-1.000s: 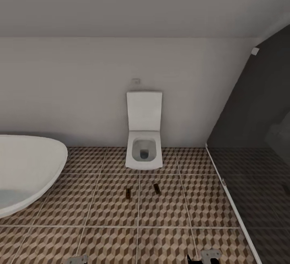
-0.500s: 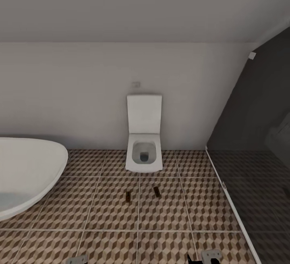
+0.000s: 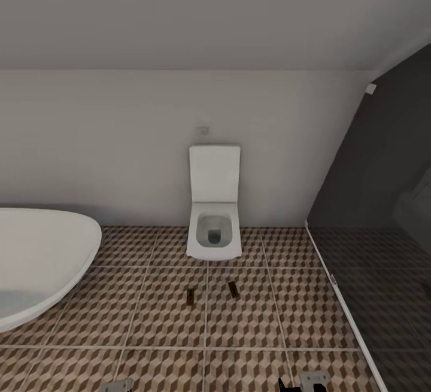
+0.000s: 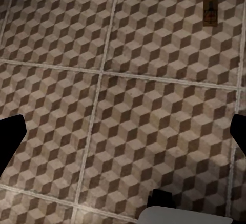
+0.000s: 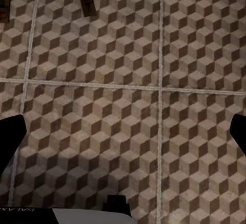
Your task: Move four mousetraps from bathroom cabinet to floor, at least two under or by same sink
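Mousetraps, two of them, lie on the floor (image 3: 149, 314) ahead of the toilet (image 3: 214, 224): one (image 3: 191, 297) left of a grout line, the other (image 3: 233, 288) right of it, long axes roughly pointing away from the robot. Both end effectors, left (image 4: 123, 137) and right (image 5: 123, 137), hang spread wide and empty. Neither arm looks clearly nearer.

Even flat lighting, faint soft shadows, mild render blur

Two small brown mousetraps (image 3: 191, 297) (image 3: 233, 288) flat on the cube-patterned bathroom floor (image 3: 161, 320) — near each other, apart. Left one straight, right one slightly angled — both just before the toilet.
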Motion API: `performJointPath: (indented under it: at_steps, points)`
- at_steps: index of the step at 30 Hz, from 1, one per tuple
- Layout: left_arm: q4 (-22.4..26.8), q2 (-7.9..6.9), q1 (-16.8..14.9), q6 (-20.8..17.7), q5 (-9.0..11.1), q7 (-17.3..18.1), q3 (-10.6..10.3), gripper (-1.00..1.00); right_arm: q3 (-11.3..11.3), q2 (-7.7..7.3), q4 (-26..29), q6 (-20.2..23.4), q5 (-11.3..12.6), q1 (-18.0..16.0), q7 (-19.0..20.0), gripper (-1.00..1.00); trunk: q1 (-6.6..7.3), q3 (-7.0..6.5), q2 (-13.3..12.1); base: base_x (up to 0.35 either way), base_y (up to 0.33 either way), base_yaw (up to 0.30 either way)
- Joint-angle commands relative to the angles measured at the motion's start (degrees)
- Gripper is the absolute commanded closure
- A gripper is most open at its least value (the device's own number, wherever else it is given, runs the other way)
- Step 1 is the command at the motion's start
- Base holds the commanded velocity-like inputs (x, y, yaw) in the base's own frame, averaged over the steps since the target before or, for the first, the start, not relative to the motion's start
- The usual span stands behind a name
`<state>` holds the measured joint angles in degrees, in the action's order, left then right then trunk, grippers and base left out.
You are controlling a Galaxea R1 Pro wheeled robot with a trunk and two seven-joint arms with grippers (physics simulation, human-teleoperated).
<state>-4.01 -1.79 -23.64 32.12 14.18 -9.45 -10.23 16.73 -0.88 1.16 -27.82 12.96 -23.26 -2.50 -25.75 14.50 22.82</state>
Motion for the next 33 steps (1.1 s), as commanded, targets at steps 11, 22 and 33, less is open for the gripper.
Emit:
performJointPath:
  at_steps: [11, 22, 33]
  points:
    - [-0.21, 0.55, 0.21, 0.36, 0.32, -0.13, -0.49, -1.00, 0.50, 0.00, -0.02, -0.10, 0.31, -0.04, -0.23, -1.00, -0.03, -0.92, 0.10, 0.000, 0.000, 0.000]
    - [-0.21, 0.72, 0.27, 0.37, 0.32, -0.13, -0.49, -1.00, 0.50, 0.00, -0.02, -0.10, 0.31, -0.04, -0.23, -1.00, -0.03, -1.94, 0.10, 0.000, 0.000, 0.000]
    - [-0.21, 0.82, 0.33, 0.31, 0.32, -0.13, -0.49, -1.00, 0.50, 0.00, -0.02, -0.05, 0.31, -0.04, -0.23, -1.00, -0.03, -2.96, 0.10, 0.000, 0.000, 0.000]
